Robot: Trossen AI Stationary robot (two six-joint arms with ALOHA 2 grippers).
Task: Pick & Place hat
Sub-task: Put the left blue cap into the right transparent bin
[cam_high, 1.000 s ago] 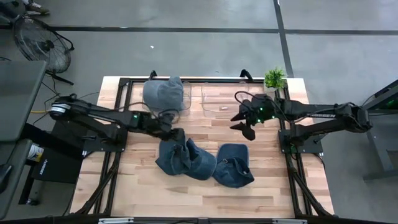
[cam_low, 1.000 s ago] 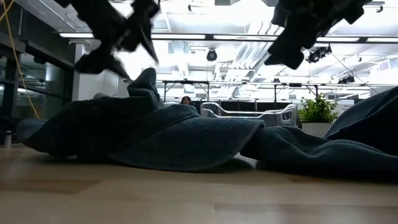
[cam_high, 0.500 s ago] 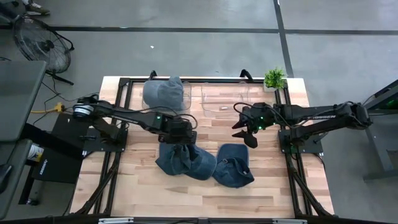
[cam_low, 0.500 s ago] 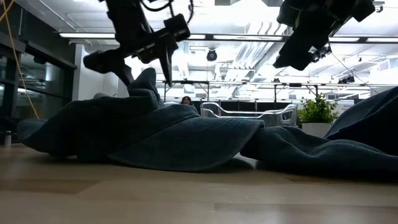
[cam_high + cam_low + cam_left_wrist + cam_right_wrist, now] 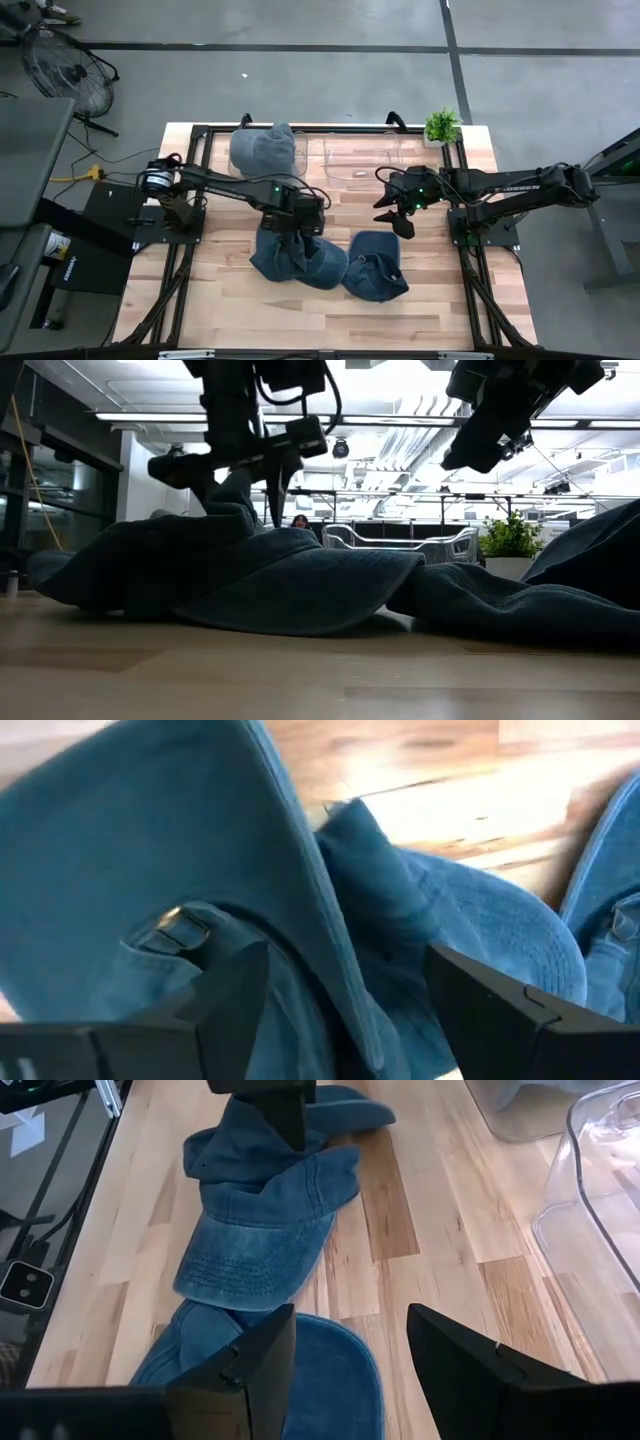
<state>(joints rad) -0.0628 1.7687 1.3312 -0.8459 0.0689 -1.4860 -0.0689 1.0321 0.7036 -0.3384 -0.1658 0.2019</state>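
Observation:
Three blue denim caps lie on the table: one crumpled cap [image 5: 295, 258] [image 5: 250, 575] with a raised fold, a second cap [image 5: 375, 268] overlapping it, and a third cap to the right. My left gripper [image 5: 297, 222] [image 5: 242, 505] [image 5: 350, 985] is open, pointing down, with its fingers on either side of the first cap's raised fold [image 5: 300, 890], next to the strap buckle [image 5: 180, 930]. My right gripper [image 5: 393, 207] [image 5: 350, 1350] is open and hovers over bare wood beyond the third cap [image 5: 330, 1370].
A grey-blue hat [image 5: 262, 150] sits in a clear bin at the far left of the table. A second clear bin [image 5: 360, 160] [image 5: 600, 1190] stands beside it. A small potted plant [image 5: 441, 125] marks the far right corner. Bare wood lies along the near edge.
My left gripper has swung toward the table's right and near edge, from beside the crumpled cap to over it. It has come down with its open fingers around the cap's raised fold. The caps have not moved.

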